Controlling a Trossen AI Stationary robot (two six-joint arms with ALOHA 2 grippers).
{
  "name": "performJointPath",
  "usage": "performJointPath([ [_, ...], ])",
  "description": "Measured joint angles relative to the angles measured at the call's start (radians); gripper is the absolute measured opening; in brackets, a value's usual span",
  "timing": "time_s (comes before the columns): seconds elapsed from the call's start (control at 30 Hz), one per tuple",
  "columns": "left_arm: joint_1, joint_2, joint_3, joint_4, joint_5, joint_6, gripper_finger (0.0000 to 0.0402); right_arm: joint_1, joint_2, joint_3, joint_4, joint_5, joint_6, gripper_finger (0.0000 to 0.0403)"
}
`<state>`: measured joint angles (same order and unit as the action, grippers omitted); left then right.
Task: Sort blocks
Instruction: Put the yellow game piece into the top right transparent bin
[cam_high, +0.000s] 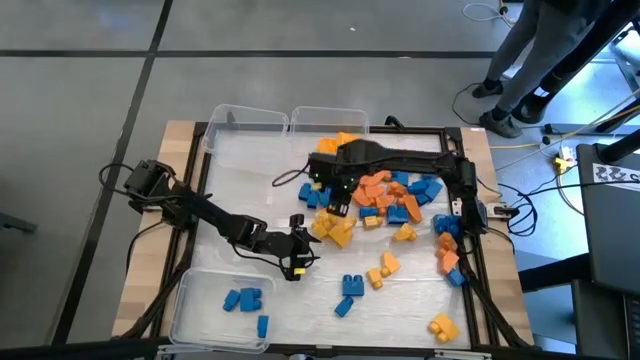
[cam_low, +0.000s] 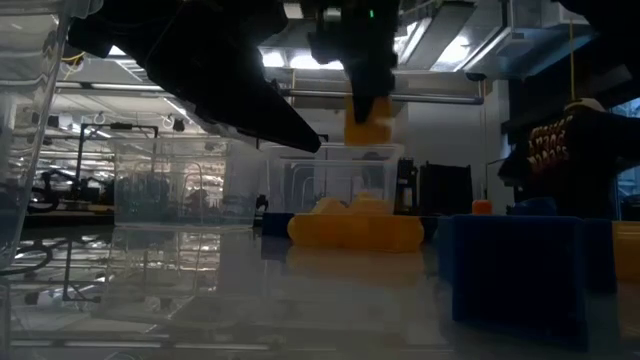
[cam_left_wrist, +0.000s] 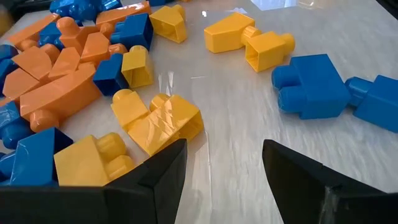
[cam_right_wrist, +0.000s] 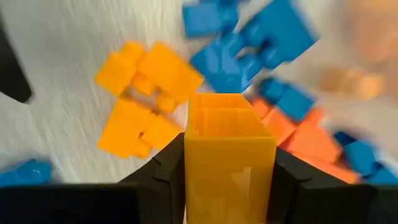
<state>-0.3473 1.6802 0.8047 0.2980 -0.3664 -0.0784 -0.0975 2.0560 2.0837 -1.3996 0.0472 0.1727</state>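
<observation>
right fingers: closed flat on two opposite sides of a yellow block (cam_right_wrist: 229, 158), hollow end facing the wrist camera; the right gripper (cam_high: 338, 203) hangs above the middle of the tabletop, and the low view shows the block (cam_low: 368, 122) clear of the surface.
step in hand: judged to be carrying this yellow block to its bin; the pieces in the far bin nearer the middle suggest that one takes yellow.
doing it well: keep the squeeze even and the block square between the pads, hold the height until clear of the pile, then lower inside the bin walls before letting go.
left fingers: about half open with nothing between them; the left gripper (cam_high: 297, 252) sits low near the tabletop's middle, toward the near edge, facing a spread of yellow and blue blocks (cam_left_wrist: 158, 121).
pile: mixed blue, orange and yellow blocks (cam_high: 385, 195) heaped right of centre; loose ones trail toward the right edge and near right corner.
bins: two clear bins (cam_high: 245, 122) stand at the far edge, and the one nearer the middle looks to hold yellow or orange pieces; a third bin (cam_high: 190, 300) at the near left corner holds a few blue blocks.
in the way: the left arm lies just beside the right gripper, so a path to the near bin would cross it; the route to the far edge looks open.
beyond table: a person's legs (cam_high: 525, 60) stand past the far right corner.
</observation>
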Motion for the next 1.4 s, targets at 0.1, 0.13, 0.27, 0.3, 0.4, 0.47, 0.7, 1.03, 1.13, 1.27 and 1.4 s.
performJointPath([
  [0.1, 0.0, 0.0, 0.0, 0.001, 0.0, 0.0, 0.02, -0.011, 0.0, 0.12, -0.022, 0.083, -0.03, 0.0143],
  [0.13, 0.0, 0.0, 0.0, 0.001, 0.0, 0.0, 0.02, -0.018, 0.0, 0.158, -0.021, 0.12, -0.048, 0.0144],
  [0.27, 0.0, 0.0, 0.0, 0.002, 0.0, 0.0, 0.02, -0.067, -0.002, 0.265, 0.016, 0.237, -0.136, 0.0145],
  [0.3, 0.0, 0.0, 0.0, 0.002, 0.0, 0.0, 0.02, -0.085, -0.002, 0.275, 0.035, 0.248, -0.16, 0.0145],
  [0.4, 0.0, 0.0, 0.0, 0.003, 0.0, 0.0, 0.02, -0.146, 0.0, 0.268, 0.107, 0.248, -0.217, 0.0146],
  [0.47, 0.0, 0.0, 0.0, 0.004, 0.0, 0.0, 0.02, -0.19, 0.008, 0.268, 0.115, 0.247, -0.255, 0.0147],
  [0.7, 0.0, 0.0, 0.0, 0.004, 0.0, 0.0, 0.02, -0.31, 0.066, 0.267, 0.115, 0.222, -0.311, 0.0147],
  [1.03, 0.0, 0.0, 0.0, 0.003, 0.0, 0.0, 0.02, -0.376, 0.134, 0.267, 0.119, -0.019, -0.312, 0.0154],
  [1.13, 0.0, 0.0, 0.0, 0.002, 0.0, 0.0, 0.02, -0.375, 0.147, 0.267, 0.119, -0.021, -0.313, 0.0178],
  [1.27, 0.0, 0.0, 0.0, 0.002, 0.0, 0.0, 0.02, -0.375, 0.148, 0.267, 0.119, -0.021, -0.313, 0.0228],
  [1.4, 0.0, 0.0, 0.0, 0.002, 0.0, 0.0, 0.02, -0.374, 0.148, 0.267, 0.119, -0.019, -0.313, 0.0267],
])
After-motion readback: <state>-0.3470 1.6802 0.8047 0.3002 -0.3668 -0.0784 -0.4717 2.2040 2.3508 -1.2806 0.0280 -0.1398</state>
